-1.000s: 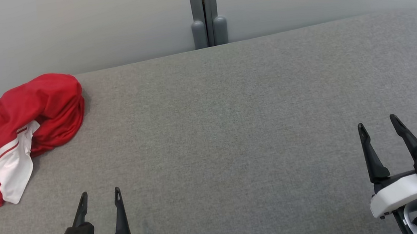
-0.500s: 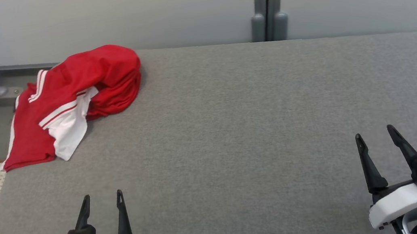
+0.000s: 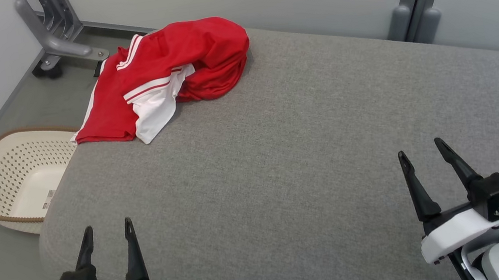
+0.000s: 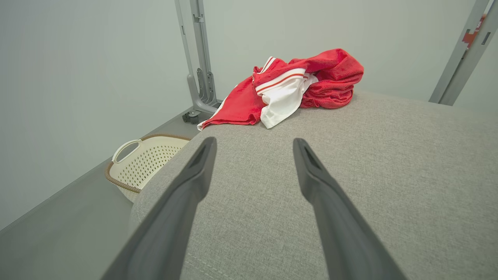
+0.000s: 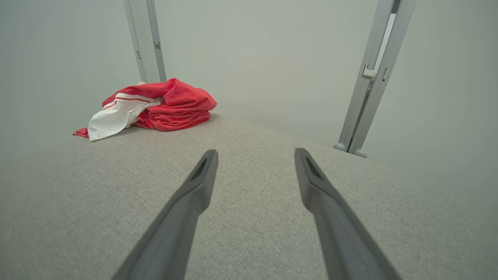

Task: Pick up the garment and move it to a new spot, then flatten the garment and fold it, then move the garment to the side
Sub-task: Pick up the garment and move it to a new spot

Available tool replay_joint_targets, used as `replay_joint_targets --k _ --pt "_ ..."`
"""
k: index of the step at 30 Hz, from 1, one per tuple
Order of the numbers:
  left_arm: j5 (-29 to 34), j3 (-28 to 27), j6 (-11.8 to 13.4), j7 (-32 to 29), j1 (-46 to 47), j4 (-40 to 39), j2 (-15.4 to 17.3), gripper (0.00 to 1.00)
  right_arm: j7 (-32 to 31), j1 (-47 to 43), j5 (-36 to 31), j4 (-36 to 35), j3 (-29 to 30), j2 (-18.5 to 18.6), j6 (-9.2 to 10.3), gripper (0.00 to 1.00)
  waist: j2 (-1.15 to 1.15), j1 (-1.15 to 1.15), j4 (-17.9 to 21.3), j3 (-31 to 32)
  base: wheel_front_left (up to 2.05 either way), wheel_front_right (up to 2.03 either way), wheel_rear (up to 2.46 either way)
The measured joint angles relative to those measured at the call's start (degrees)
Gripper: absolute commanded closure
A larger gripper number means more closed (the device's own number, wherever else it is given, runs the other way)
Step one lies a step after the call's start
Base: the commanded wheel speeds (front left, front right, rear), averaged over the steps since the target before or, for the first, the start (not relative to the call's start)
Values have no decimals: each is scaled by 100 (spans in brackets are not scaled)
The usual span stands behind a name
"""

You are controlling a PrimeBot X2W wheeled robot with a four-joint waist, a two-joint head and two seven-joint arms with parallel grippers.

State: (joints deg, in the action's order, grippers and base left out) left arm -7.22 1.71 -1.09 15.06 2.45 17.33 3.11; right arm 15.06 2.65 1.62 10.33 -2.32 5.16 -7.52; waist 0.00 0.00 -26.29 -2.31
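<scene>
A crumpled red garment (image 3: pixel 171 70) with white panels and stripes lies at the far left corner of the grey padded surface (image 3: pixel 290 153), one edge hanging over the left side. The left wrist view has the garment (image 4: pixel 303 83) ahead of the fingers, and in the right wrist view the garment (image 5: pixel 163 105) sits far off to the left. My left gripper (image 3: pixel 106 228) hovers open near the front left edge, nothing between its fingers. My right gripper (image 3: pixel 419 148) is open at the front right, also holding nothing. Both are well short of the garment.
A cream perforated laundry basket (image 3: pixel 1 179) stands on the floor left of the surface, below the garment's hanging edge. A grey metal stand on wheels (image 3: pixel 56 35) is behind it. Grey partition posts (image 3: pixel 416 4) rise along the pale wall at the back.
The head camera has swung to the left, bringing the basket, floor and metal stand into view. The garment lies as before and both grippers stay open.
</scene>
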Motion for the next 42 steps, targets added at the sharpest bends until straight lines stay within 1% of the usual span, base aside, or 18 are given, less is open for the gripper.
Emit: replay_joint_targets --k 1,5,9,11,13,18,21,22,24,27,29,31,32,33,35,39,42 --pt "-33 9 -16 -1 68 -2 -3 0 0 30 25 -7 -4 20 0 0 0 0 -7 -30 0 0 0" --pt "-223 141 -113 0 818 70 -11 0 0 364 24 -145 -77 287 -1 0 0 0 -19 -303 0 0 0" --pt "-202 304 -205 -12 1873 549 -5 0 0 799 31 -286 -137 581 -1 0 0 0 7 -692 0 0 0" --pt "-242 309 -296 -111 2460 747 15 0 0 1029 41 -333 -175 699 -1 0 0 0 36 -913 0 0 0" --pt "-320 301 -369 -281 3108 979 87 0 0 1249 76 -374 -208 810 -1 0 0 0 88 -1187 0 0 0" --pt "-552 218 -494 -633 4426 1560 319 0 0 1583 127 -488 -278 956 -1 0 0 0 304 -1889 0 0 0" --pt "-665 200 -494 -903 5048 2035 361 0 0 1647 138 -550 -310 1036 -1 0 0 1 500 -2330 0 0 0" --pt "-606 213 -472 -999 5236 2229 412 0 0 1650 148 -573 -323 1068 -1 0 0 1 571 -2475 0 0 0" --pt "-708 102 -388 -1258 5581 2652 493 0 0 1667 174 -622 -353 1123 -1 0 0 1 714 -2745 0 0 0" --pt "-736 24 -281 -1536 5929 3205 639 0 1 1709 194 -719 -398 1173 -2 0 0 1 924 -3062 0 0 0" --pt "-599 113 -233 -1674 6099 3508 827 0 16 1764 216 -793 -408 1172 -2 0 0 1 1078 -3213 0 0 0" --pt "-589 127 -190 -1809 6202 3819 949 0 19 1774 231 -855 -402 1162 -2 0 0 1 1237 -3327 0 0 0" --pt "-575 156 -190 -1915 6232 3985 987 60 19 1773 235 -881 -390 1144 -2 0 0 1 1323 -3376 0 0 0" --pt "-578 164 -197 -1987 6265 4118 996 100 20 1770 235 -902 -375 1126 -2 0 0 0 1405 -3420 0 0 0" --pt "-610 162 -245 -1989 6398 4231 1039 100 25 1764 252 -932 -321 1073 -2 0 0 0 1542 -3487 0 0 0" --pt "-566 292 -366 -1847 6518 4314 1120 100 26 1672 270 -890 -265 972 -2 0 0 0 1679 -3464 0 0 0" --pt "-537 359 -432 -1688 6531 4256 1296 100 25 1521 281 -792 -246 859 -1 0 0 0 1734 -3320 0 0 0"
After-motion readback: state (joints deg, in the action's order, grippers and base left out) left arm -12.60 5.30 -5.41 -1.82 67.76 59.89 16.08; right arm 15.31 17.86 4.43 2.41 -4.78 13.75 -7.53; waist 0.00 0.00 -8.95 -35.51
